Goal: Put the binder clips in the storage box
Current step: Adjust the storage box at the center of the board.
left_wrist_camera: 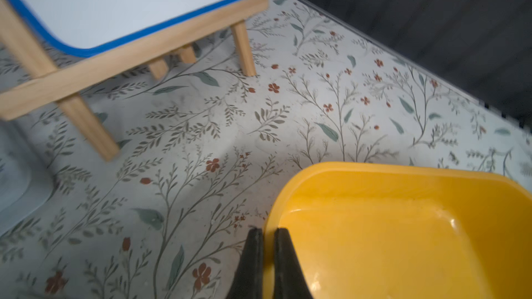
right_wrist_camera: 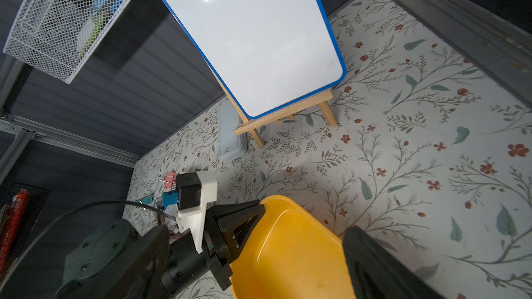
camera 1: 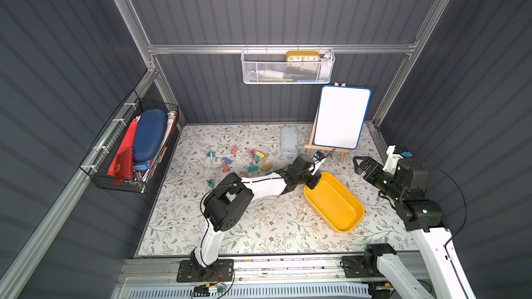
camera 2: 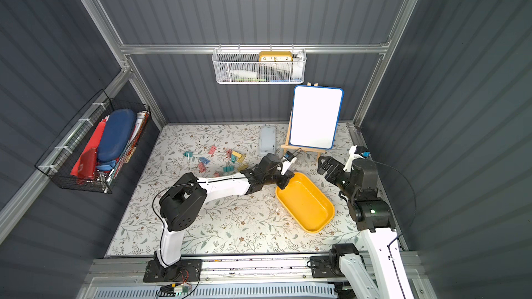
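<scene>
1. Plainly, the left claw (left_wrist_camera: 267, 234) is pinched together on the rim of the yellow box (camera 1: 334, 205). In the left wrist view one finger sits outside the wall and the other inside, at the box's far left corner.
2. That grip looks meant to drag or steady the box, not to lift a clip; nothing small sits between the fingers.
3. The box lies on the flowered mat (camera 1: 259, 225), right of centre and turned at an angle. Its floor is bare, so no clip is stored yet.
4. The clips (camera 1: 260, 155) lie scattered on the mat to the left of the box and farther back, near it but not touching. That may be why the box is gripped on that side.
5. The right claw (camera 1: 359, 165) hangs with its fingers spread apart, holding nothing, just right of the box's far end; I judge it idle.
6. Count: two claws, one yellow box, and roughly a dozen clips showing in both top views, in pink, teal, blue and yellow. Some overlap and the left arm may hide more, so the number is not exact.
7. One whiteboard (camera 1: 341, 116) on its easel and one grey case (camera 1: 288, 140) stand farther back.
</scene>
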You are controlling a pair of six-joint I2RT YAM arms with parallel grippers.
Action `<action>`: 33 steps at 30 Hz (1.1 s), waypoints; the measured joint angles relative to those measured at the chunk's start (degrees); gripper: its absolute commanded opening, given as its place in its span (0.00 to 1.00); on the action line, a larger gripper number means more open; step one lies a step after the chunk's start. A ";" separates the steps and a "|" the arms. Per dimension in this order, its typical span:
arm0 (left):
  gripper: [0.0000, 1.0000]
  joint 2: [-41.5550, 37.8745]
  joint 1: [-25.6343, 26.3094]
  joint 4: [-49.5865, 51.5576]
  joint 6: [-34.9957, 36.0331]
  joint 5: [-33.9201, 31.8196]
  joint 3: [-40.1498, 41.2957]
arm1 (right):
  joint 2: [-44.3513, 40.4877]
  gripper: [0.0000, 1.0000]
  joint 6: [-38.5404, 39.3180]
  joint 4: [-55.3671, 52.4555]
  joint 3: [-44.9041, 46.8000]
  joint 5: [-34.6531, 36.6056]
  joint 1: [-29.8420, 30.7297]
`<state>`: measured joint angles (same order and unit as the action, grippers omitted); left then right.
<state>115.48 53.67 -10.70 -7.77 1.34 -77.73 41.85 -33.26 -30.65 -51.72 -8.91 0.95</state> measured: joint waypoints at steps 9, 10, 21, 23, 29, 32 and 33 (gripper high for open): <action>0.00 -20.52 4.24 3.78 -33.70 -17.44 18.88 | 2.58 0.95 -5.53 1.44 2.01 -2.93 0.85; 0.00 -22.47 5.33 5.07 -36.63 -18.88 20.46 | 3.02 0.95 -5.97 1.53 2.16 -3.21 1.36; 0.00 -28.65 18.03 25.75 -68.28 -28.94 31.65 | 7.76 0.95 -7.91 2.38 2.25 -1.97 12.39; 0.00 -30.62 17.99 28.06 -71.78 -30.97 33.51 | 8.31 0.95 -8.02 2.40 2.32 -1.55 13.64; 0.10 -35.10 18.03 32.37 -74.71 -35.36 35.17 | 8.46 0.95 -8.22 2.40 2.73 -0.22 14.93; 0.10 -35.41 18.01 35.69 -74.82 -38.45 34.23 | 8.07 0.95 -8.22 2.38 2.80 0.48 15.08; 0.12 -35.63 18.01 36.96 -74.73 -39.63 33.42 | 7.87 0.95 -8.22 2.43 2.80 0.72 15.08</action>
<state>79.85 71.68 26.26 -82.50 -38.28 -44.31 49.71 -41.47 -28.23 -48.93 -8.19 16.03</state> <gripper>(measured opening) 0.106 0.948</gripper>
